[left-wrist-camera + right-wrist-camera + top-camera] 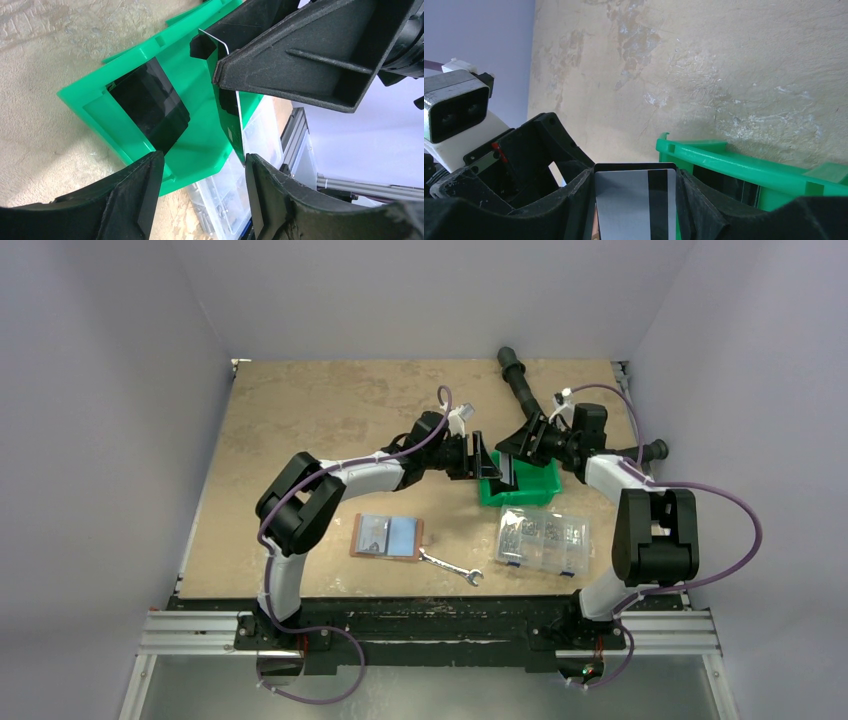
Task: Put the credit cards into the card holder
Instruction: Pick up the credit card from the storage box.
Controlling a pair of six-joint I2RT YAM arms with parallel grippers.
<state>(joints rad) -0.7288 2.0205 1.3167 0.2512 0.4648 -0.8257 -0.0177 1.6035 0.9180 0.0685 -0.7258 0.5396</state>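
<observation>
sandy tabletop (pixel 300 420) carries it all: the green bin (pixel 530 490) right of centre, and the brown card holder (pixel 388 537) spread open near the near edge, left of centre, a light blue card (pixel 402 534) on its right half. my two hands meet over the bin. my right hand (pixel 634 192) is clenched on the grey credit card (pixel 624 210), held on edge. my left hand (pixel 202 167) is released, the card's lower end between its fingers, just beside one. i judge this a hand-over: next my left closes on the card, then my right lets go.
</observation>
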